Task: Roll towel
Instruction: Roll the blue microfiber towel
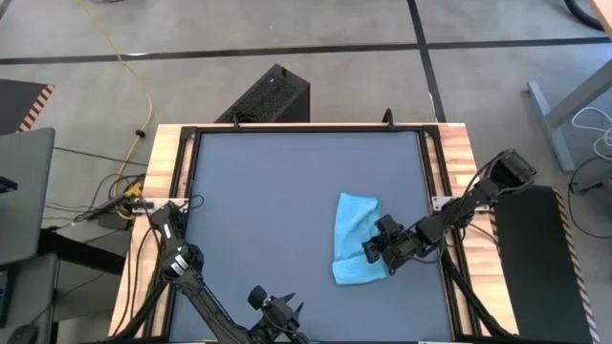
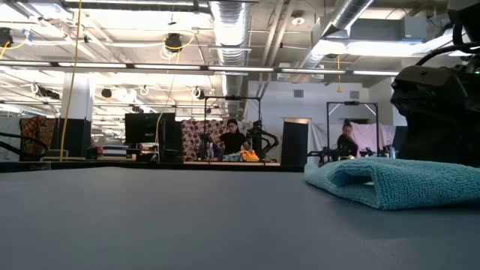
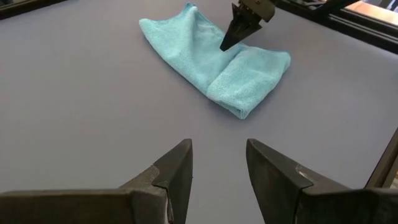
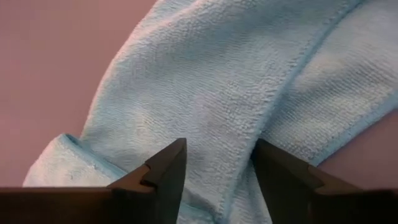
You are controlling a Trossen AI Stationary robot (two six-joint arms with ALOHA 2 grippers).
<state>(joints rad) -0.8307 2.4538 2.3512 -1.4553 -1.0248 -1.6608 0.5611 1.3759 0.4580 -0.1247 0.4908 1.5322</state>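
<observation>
Two grippers in play! Right gripper (image 1: 375, 250) is down over the towel (image 1: 354, 239), fingers (image 4: 166, 169) slightly apart with blue cloth showing directly under and between them, a fold ridge just ahead of the tips. Whether the tips touch the cloth, hard to call. Left gripper (image 3: 217, 171) waits well back from the towel at the table's (image 1: 277, 191) near edge, fingers parted, nothing between them.

Both arms are showing dark, near-black jointed links with black cables trailing beside them; the left pincer (image 3: 217, 177) and right pincer (image 4: 217, 177) are each showing two dark, wedge-shaped, tapering fingers (image 3: 171, 174)
</observation>
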